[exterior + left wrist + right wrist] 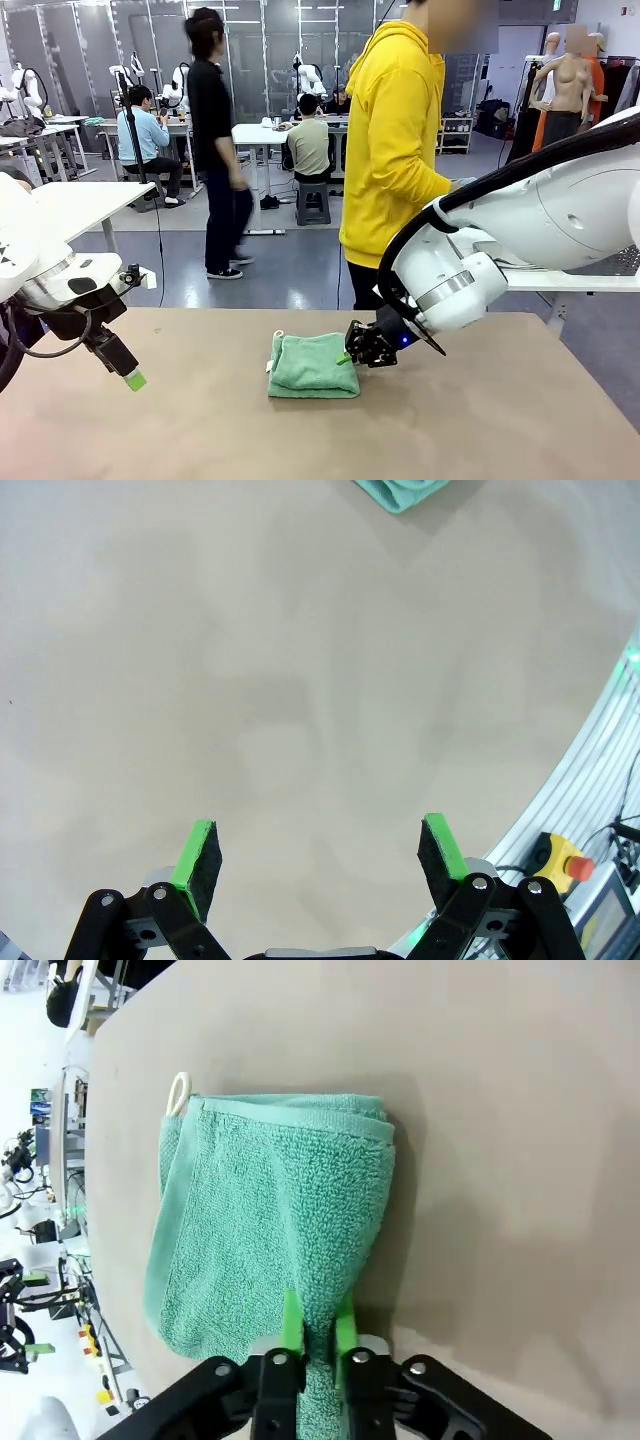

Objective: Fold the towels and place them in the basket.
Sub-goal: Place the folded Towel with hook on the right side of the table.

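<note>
The right gripper is pinched nearly closed on the 3 o'clock edge of the folded mint green towel, which lies mid-table. The left gripper is spread wide, holding nothing, above bare table. The right wrist cam catches the towel's white loop tag at 11 o'clock, while the left wrist cam has a towel corner at 1 o'clock.
</note>
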Controlling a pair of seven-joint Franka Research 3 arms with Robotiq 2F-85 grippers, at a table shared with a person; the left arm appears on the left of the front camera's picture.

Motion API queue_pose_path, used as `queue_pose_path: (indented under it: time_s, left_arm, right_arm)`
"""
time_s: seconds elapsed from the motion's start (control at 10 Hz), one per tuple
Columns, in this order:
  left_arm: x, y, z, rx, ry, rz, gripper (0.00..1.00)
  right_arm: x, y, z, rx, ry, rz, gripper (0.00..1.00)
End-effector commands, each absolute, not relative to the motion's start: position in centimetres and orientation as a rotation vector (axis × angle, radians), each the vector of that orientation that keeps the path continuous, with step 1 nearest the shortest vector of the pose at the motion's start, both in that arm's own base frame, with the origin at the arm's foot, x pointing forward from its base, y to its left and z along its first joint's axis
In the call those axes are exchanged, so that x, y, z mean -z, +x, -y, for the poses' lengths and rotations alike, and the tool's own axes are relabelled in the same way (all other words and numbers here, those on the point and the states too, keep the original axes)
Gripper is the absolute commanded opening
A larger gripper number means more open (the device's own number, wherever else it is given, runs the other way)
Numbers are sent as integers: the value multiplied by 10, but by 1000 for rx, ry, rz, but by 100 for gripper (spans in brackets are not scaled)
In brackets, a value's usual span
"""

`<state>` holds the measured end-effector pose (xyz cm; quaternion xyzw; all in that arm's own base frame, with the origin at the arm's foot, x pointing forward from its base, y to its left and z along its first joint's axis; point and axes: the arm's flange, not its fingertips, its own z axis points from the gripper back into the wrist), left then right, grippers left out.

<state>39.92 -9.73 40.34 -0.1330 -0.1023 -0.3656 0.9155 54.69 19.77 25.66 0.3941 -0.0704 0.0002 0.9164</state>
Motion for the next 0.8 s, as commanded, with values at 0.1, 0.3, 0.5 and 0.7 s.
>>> queue_pose_path:
  time_s: [0.1, 0.3, 0.5, 0.7]
  left_arm:
    - [-404, 402, 98, 742, -261, 206, 100]
    - [-404, 402, 98, 742, -261, 206, 100]
    - [-404, 402, 98, 742, -261, 206, 100]
    - [-404, 402, 98, 742, -261, 206, 100]
  right_arm:
    - [-256, 543, -202, 10, 794, 170, 0]
    - [-257, 539, -202, 18, 806, 166, 0]
    - [-257, 546, -200, -1, 804, 151, 0]
    - [-257, 546, -200, -1, 804, 151, 0]
